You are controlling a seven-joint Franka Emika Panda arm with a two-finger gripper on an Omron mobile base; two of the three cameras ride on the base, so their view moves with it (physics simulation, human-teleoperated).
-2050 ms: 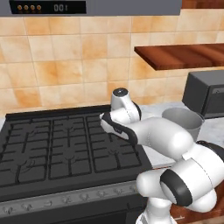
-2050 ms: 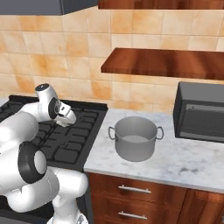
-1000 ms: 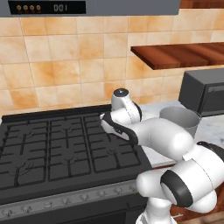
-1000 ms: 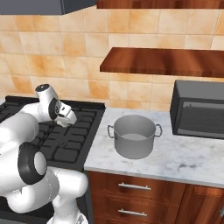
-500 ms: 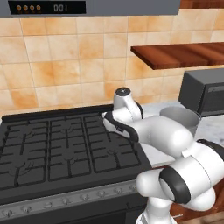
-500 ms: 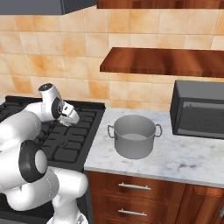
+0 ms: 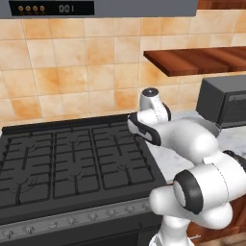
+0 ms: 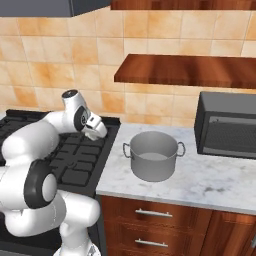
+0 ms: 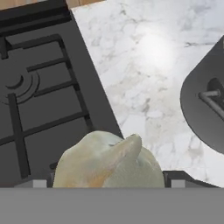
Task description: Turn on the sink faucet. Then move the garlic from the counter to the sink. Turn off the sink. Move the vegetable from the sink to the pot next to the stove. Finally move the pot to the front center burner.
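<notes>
Garlic (image 9: 109,162) sits pinched between my jaws, which stand wide around the bulb, its pointed tip up toward the camera. My hand (image 8: 94,127) hangs above the right edge of the stove (image 7: 72,158), where black grates meet the marble tabletop (image 8: 210,182). Pot (image 8: 152,155) stands on that tabletop just right of the stove, with a microwave (image 8: 227,125) behind it.

I see orange tiled wall (image 8: 60,55), a wooden shelf (image 8: 190,70) above the microwave (image 8: 227,125), wood drawers (image 8: 150,225) below.
</notes>
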